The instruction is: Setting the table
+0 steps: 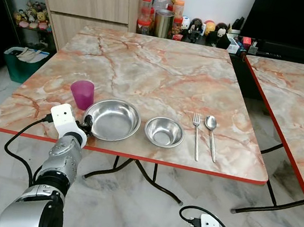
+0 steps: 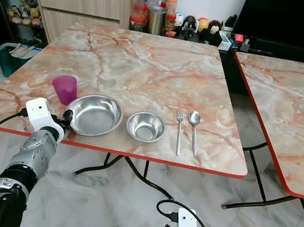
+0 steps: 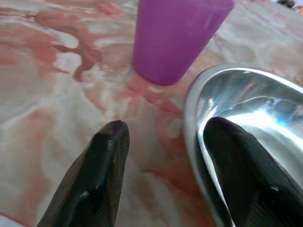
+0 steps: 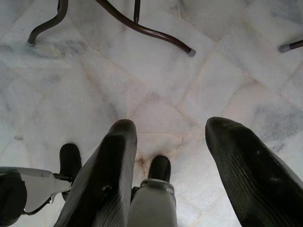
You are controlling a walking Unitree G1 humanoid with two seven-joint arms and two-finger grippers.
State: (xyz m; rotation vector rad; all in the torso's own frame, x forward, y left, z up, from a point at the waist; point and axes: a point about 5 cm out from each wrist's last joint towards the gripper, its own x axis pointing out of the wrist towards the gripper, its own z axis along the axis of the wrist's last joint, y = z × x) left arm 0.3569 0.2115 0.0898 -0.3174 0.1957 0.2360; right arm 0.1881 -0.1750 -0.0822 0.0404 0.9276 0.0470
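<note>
On the marble table (image 1: 164, 65), near its front edge, stand a purple cup (image 1: 82, 94), a wide steel dish (image 1: 113, 119), a smaller steel bowl (image 1: 164, 132), a fork (image 1: 195, 135) and a spoon (image 1: 211, 133), in a row from left to right. My left gripper (image 1: 88, 123) is at the dish's left rim and open. In the left wrist view one finger (image 3: 99, 175) rests over the bare table and the other finger (image 3: 246, 175) lies inside the dish (image 3: 255, 109), with the cup (image 3: 175, 38) just beyond. My right gripper (image 4: 173, 125) hangs open low over the floor.
A second marble table (image 1: 299, 105) stands close on the right, with a narrow gap between. Jars and a steel canister (image 1: 163, 22) crowd the far edge beside a wooden cabinet (image 1: 88, 4). A green bin (image 1: 21, 63) sits on the floor at left. Curved table legs (image 1: 154, 181) are underneath.
</note>
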